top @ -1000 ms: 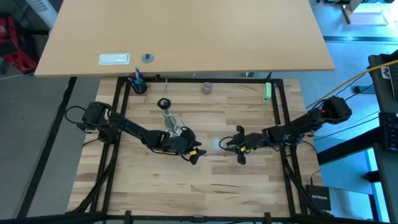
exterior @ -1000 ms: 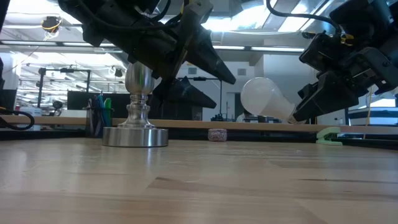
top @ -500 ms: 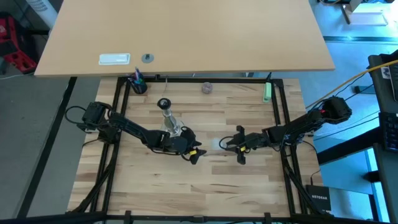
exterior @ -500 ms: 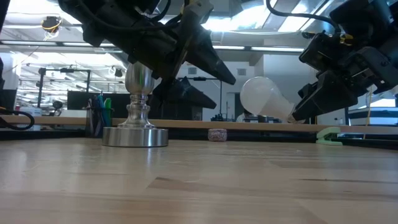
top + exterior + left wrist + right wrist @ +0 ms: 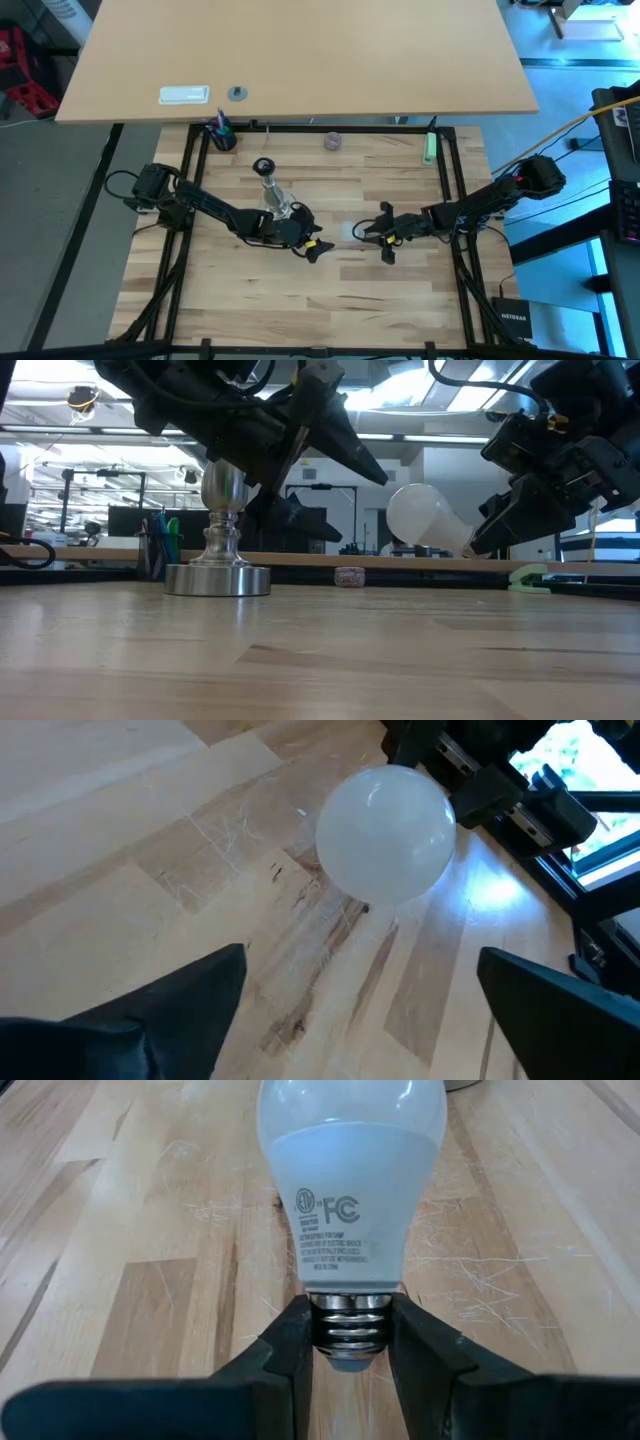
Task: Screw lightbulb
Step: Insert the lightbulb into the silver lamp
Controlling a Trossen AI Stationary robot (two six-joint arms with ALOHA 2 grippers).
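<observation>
Bright overhead light is glaring off the worktop [image 5: 480,890] beside the bulb [image 5: 386,836], while the arms are showing as dark backlit silhouettes.

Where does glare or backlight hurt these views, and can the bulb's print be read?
Low view: bright ceiling lights and windows silhouette both arms; the lightbulb glows white. Left wrist view: a bright patch on the wood beside the bulb, overexposed window at the corner. Right wrist view: evenly lit, the FC mark is legible, the smaller print is not.
</observation>
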